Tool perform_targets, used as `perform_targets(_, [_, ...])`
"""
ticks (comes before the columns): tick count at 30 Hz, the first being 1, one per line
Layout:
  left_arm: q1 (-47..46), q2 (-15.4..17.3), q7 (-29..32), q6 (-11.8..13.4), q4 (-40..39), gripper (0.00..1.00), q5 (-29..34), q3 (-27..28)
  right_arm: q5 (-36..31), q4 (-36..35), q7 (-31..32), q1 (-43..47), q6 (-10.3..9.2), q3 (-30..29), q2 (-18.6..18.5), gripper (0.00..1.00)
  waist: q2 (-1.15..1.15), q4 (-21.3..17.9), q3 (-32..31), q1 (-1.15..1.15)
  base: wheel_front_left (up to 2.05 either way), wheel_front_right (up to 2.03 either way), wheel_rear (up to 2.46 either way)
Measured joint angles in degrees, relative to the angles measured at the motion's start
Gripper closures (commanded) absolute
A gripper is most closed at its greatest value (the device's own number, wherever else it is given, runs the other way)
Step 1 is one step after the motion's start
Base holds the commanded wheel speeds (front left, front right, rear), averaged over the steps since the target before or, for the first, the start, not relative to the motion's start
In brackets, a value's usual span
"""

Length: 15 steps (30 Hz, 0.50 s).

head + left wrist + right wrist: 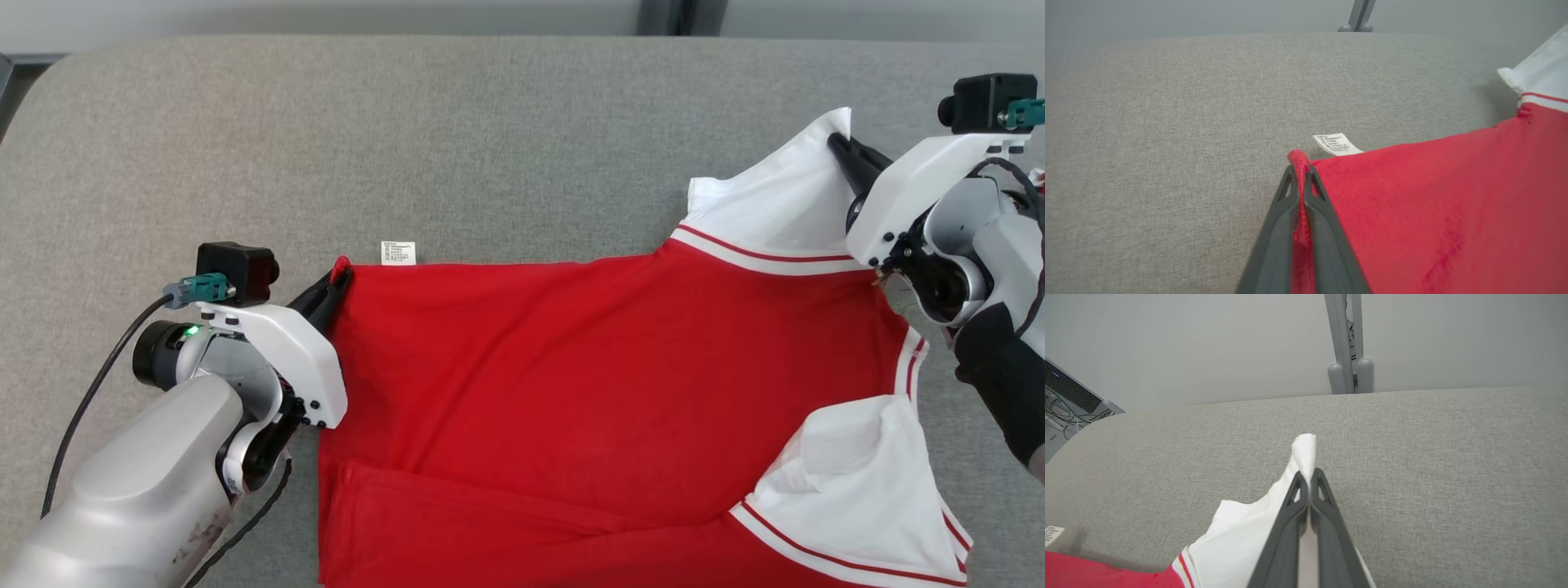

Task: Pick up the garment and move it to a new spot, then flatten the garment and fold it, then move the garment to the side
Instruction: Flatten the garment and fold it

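The garment (588,384) is a red shirt with white sleeves trimmed in red stripes, spread across the grey padded table. My left gripper (341,276) is shut on its far left red corner (1299,157), the cloth pinched between both dark fingers (1274,228). A white care label (1336,143) pokes out just right of that corner. At the far right, my right gripper (839,145) is shut on the tip of the far white sleeve (1306,451), which rises between its fingers (1327,522). The near white sleeve (857,482) lies folded over the red body.
The grey fabric table (490,147) stretches wide to the left and beyond the shirt. A grey post (1347,343) stands against the wall behind the table's far edge. Cables and a dark device (1065,396) sit off the table's left end in the right wrist view.
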Motion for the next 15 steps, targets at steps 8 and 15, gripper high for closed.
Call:
perform_targets(8, [2.9,2.4,4.0,-0.8,-0.2,1.0,-2.5,-0.8,3.4,-0.9,1.5,2.9,0.0,3.6,0.4,1.0,0.0,-2.1,-4.2,0.0,0.0,0.0,0.0])
perform_targets(15, [5.0,5.7,10.8,-1.4,-2.3,1.0,-5.5,-1.8,5.8,-2.4,4.1,4.8,0.0,7.0,-0.3,1.0,0.0,-4.5,-7.9,0.0,0.0,0.0,0.0])
